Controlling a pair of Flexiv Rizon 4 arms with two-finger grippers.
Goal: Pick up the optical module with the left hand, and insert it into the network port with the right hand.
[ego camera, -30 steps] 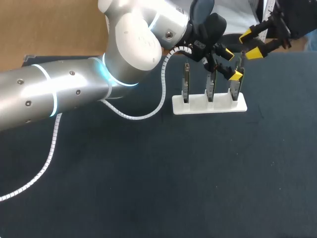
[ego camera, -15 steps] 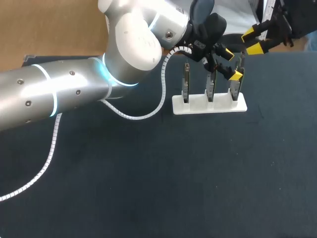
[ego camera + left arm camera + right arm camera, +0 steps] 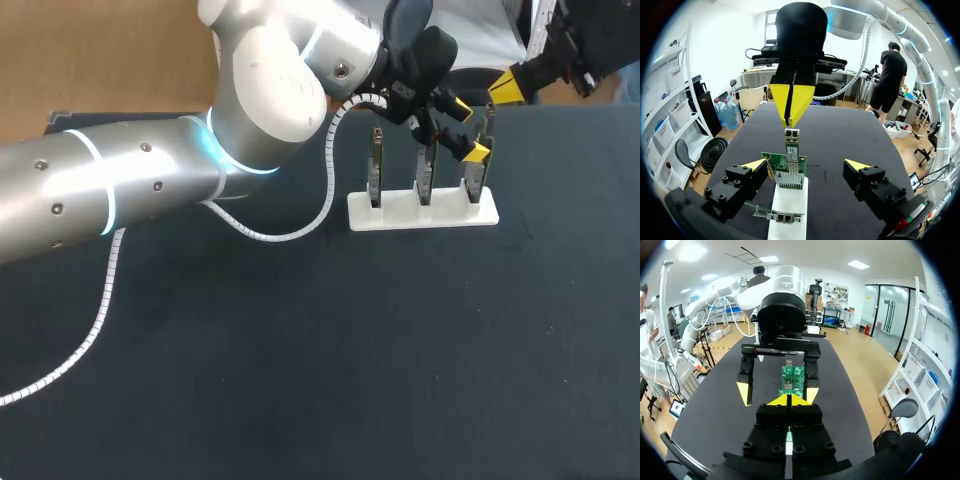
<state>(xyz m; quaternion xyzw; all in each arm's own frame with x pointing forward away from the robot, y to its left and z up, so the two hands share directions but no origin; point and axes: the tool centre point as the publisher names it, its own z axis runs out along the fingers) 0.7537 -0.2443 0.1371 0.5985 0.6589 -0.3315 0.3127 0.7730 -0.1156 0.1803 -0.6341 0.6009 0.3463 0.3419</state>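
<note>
Step in hand, by our judgement: the left grasp. Left gripper (image 3: 805,164) gapes wide astride the optical module (image 3: 789,162), which stands upright in the white holder (image 3: 788,205); neither finger touches it. Right gripper (image 3: 791,112) hangs above, tips pressed together, nothing visibly held. We should centre first, then close evenly on both faces, keeping off the middle card (image 3: 425,172) of the 3.

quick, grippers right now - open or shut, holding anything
left gripper: open, astride a circuit board
right gripper: shut, nothing visible in it
</note>
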